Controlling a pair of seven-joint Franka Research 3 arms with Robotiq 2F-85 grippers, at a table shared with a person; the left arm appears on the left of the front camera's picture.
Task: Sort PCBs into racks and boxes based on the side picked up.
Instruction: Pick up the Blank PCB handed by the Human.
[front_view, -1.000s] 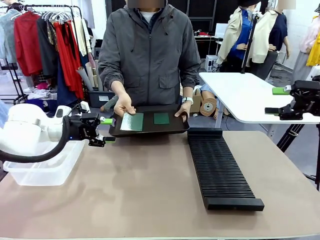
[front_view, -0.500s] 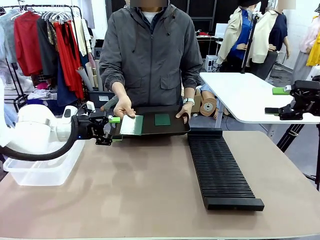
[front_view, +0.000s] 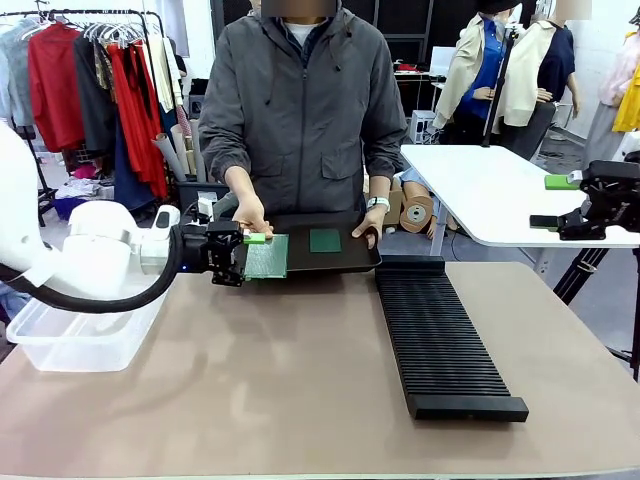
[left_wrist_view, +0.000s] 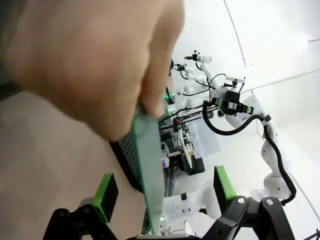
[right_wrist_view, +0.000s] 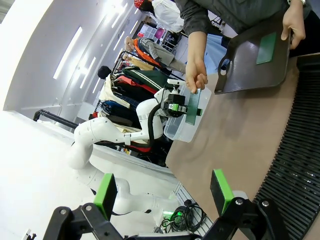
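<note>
A pale green PCB (front_view: 268, 256) is held up, tilted, at the left end of the black tray (front_view: 335, 262), pinched at its top edge by the person's hand (front_view: 248, 213). The left fingers (front_view: 256, 239) are spread wide, one on each side of the board. In the left wrist view the board runs edge-on between the green pads and touches neither. The left arm reaches in level from the left, over the clear tub (front_view: 90, 340). A second, darker PCB (front_view: 324, 240) lies flat on the tray, which the person's other hand (front_view: 366, 222) grips. The ribbed black rack (front_view: 440, 335) lies on the tabletop (front_view: 280, 390) to the right. The right fingers (right_wrist_view: 106, 192) are apart, holding nothing, raised at the far right
</note>
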